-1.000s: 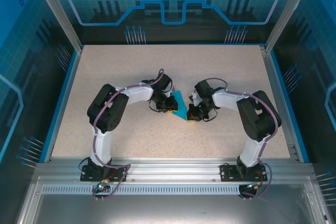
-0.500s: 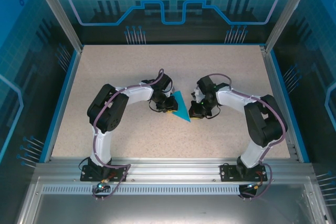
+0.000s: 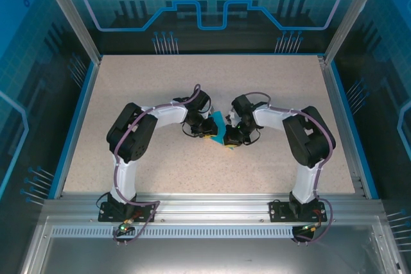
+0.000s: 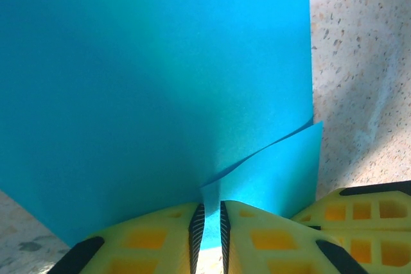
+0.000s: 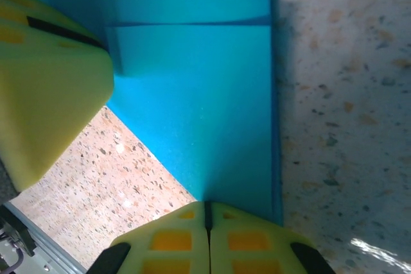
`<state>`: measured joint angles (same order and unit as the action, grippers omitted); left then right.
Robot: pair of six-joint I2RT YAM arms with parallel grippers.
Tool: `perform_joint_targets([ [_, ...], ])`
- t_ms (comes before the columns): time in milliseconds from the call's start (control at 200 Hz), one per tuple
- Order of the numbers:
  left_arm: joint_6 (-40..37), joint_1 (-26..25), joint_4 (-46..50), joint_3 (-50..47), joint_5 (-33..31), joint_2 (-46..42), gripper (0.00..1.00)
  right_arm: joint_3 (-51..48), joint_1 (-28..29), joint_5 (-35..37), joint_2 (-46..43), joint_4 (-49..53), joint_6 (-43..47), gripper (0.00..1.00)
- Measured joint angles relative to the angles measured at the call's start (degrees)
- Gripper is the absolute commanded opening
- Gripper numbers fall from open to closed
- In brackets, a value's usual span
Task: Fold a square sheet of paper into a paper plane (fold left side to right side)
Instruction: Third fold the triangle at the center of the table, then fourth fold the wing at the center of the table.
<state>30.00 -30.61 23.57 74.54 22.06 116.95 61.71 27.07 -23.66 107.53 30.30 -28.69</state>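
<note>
**Both grippers on the teal sheet, mid-table**

Table (image 3: pixel 289 88): speckled beige top with a darker blue border strip (image 3: pixel 76 126) along its edges.

Left arm (image 3: pixel 131 134) and right arm (image 3: pixel 308 138): both bent inward, with the wrists meeting near the table's middle.

Square sheet of paper (image 4: pixel 160 81): teal-blue and plain, lying between the two sets of fingers.
- Left wrist view: it spreads wide ahead of the fingertips. One layer sits over another, and a slanting edge runs up and to the right from the fingertips.
- Right wrist view: it narrows to a point at the fingertips. A straight edge runs along their right side, and a horizontal fold line lies farther ahead.
- From above: a small patch shows just beyond both grippers.

Left gripper (image 4: pixel 209 228): the yellow fingers are nearly together, with a thin slit between them. The paper edge shows in the slit, but they are not pinching the sheet.

Right gripper (image 5: pixel 207 228): the fingers are pressed flat together. The sheet's point runs on under them and isn't pinched.

The grippers sit just beside each other. The right fingers (image 4: pixel 359 213) show to the right of the left fingertips. A left finger (image 5: pixel 45 88) sits ahead and to the left of the right fingertips.
</note>
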Motion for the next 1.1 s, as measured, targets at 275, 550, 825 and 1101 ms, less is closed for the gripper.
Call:
perform_joint_targets([
  [275, -0.1, 0.0, 0.0, 0.0, 0.0, 0.0, 0.23, -9.3, -5.1, -1.2, -7.0, -0.8, 1.8, 0.07],
  [550, -0.3, 0.3, 2.3, 1.2, -0.4, -1.6, 0.48, -7.4, -7.4, -0.7, -12.4, 3.2, 6.7, 0.37],
  [825, 0.1, 4.5, 3.7, -0.4, -0.9, -14.8, 0.66, 4.4, -7.1, -1.2, -6.5, -0.6, 11.4, 0.51],
  [1101, 2.7, 6.1, 0.9, -9.5, -0.8, -17.4, 0.68, 7.0, -5.9, -5.0, 1.0, -1.9, 14.9, 0.42],
])
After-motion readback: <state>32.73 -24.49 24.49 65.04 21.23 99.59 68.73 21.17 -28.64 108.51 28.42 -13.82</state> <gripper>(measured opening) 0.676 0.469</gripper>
